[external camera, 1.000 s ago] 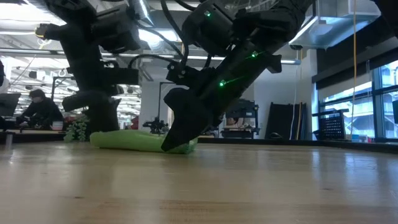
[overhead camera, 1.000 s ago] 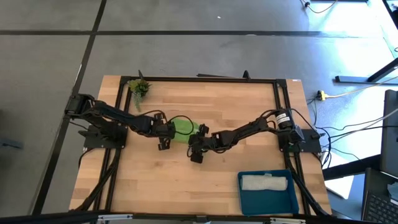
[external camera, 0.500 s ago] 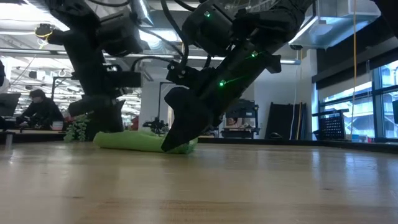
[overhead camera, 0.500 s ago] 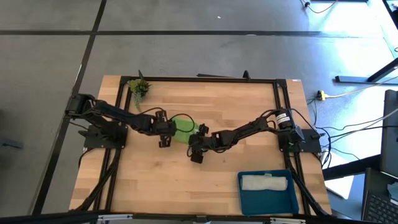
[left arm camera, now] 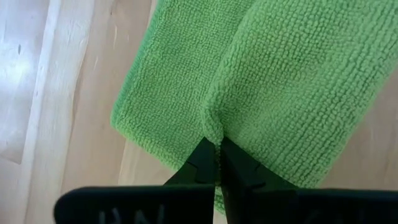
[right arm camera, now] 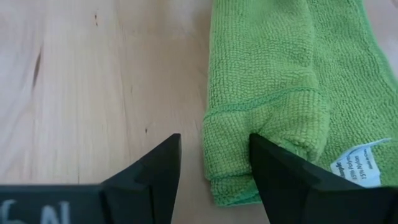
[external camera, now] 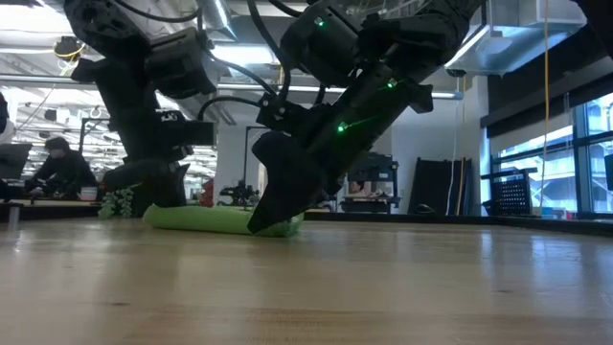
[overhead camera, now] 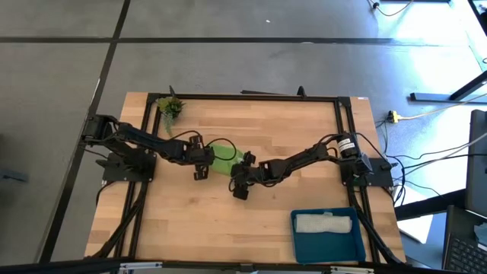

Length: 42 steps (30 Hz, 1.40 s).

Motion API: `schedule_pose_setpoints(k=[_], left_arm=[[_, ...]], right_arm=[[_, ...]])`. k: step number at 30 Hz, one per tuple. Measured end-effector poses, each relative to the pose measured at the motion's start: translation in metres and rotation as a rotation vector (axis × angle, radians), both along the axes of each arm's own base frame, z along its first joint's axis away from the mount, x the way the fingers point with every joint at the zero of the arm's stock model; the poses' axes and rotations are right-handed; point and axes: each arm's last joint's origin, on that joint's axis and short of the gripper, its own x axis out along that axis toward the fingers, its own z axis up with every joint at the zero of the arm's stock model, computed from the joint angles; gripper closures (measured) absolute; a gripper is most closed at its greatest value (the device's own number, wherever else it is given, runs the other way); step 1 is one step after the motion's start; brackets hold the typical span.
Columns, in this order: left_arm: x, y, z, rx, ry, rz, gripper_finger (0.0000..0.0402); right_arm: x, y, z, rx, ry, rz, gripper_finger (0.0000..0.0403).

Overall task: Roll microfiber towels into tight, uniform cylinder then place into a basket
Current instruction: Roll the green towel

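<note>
the lime green towel (overhead camera: 223, 157) lies folded near the middle of the worktop (overhead camera: 251, 228). the left tool (left arm camera: 216, 163) is closed, pinching its edge. the right tool (right arm camera: 214, 163) stands half open at the other end, one finger on the cloth. the pale towel (overhead camera: 323, 224) is in the basket (overhead camera: 327, 246).

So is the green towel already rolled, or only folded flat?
Only folded flat: the green towel lies in low layers on the table, with no cylinder visible.

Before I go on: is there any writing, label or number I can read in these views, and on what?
White tag sewn on the green towel, right wrist view: two lines of small print, possibly starting "85%" and "15%"; the rest too blurred to read.
Black gripper, right wrist view: partly cut-off characters, roughly "6N".
No other readable text in any view.
</note>
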Motion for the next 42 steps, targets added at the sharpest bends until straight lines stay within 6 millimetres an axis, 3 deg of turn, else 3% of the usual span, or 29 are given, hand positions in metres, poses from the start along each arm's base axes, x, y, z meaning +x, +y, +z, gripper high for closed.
schedule_pose_setpoints(k=[10,17,21,26,32,37,42], left_arm=[[0.0,0.0,-0.001,-0.015,0.001,-0.006,0.0402],[0.0,-0.001,-0.001,-0.037,0.003,-0.013,0.0402],[0.0,-0.001,-0.001,-0.049,0.007,-0.018,0.0402],[-0.001,-0.002,-0.002,-0.079,0.013,-0.015,0.0402],[-0.002,-0.008,-0.002,-0.089,0.012,-0.01,0.0402],[-0.002,-0.018,-0.002,-0.105,0.01,-0.036,0.0402],[-0.003,-0.029,-0.002,-0.119,0.003,-0.053,0.0402]], right_arm=[[0.001,0.001,0.0,0.059,-0.02,-0.018,0.0212],[0.001,0.002,0.003,0.024,-0.016,0.021,0.0178],[0.005,0.003,0.018,0.04,0.005,0.041,0.0171],[0.01,0.02,0.043,-0.005,0.024,0.112,0.017],[0.014,0.036,0.059,-0.118,-0.01,0.104,0.017],[0.013,0.034,0.054,-0.119,-0.004,0.091,0.017],[0.004,0.022,0.034,-0.093,0.013,0.048,0.017]])
